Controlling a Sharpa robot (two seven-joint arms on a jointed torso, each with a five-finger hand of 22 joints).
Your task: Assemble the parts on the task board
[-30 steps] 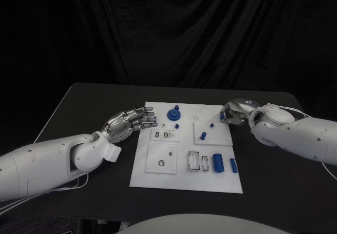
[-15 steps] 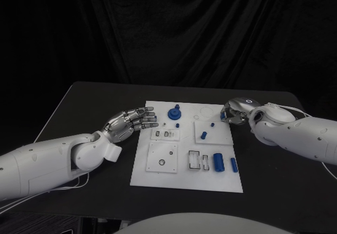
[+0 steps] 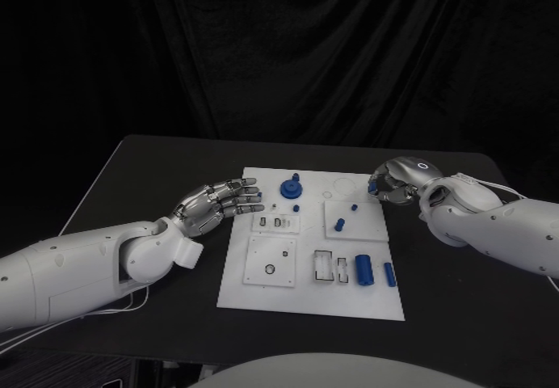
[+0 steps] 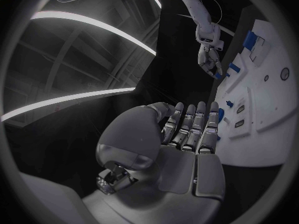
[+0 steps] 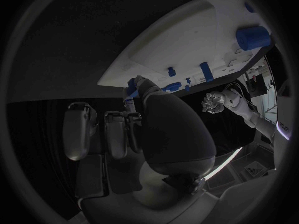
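the right hand (image 3: 394, 183) is hovering at the task board (image 3: 313, 303)'s far right corner, pinching a small blue part (image 5: 131, 82) at its fingertips, as the right wrist view shows, while the other fingers are hanging spread below. the grip looks thin, so the part could be slipping or tilting as it comes up, and a tilted piece would likely jam at its seat rather than drop in. i cannot tell which seat on the board it is meant for. the hand is also passing close to the short blue peg (image 3: 353, 207) standing just inboard of that corner, and a low sweep could be knocking it over.

the left hand (image 3: 216, 205) is waiting off the board's left edge, palm sideways, fingers held straight and slightly apart, holding nothing and touching nothing. the blue round knob (image 3: 287, 190) is standing near the board's far edge, and two blue cylinders (image 3: 363, 270) are lying near its right edge.
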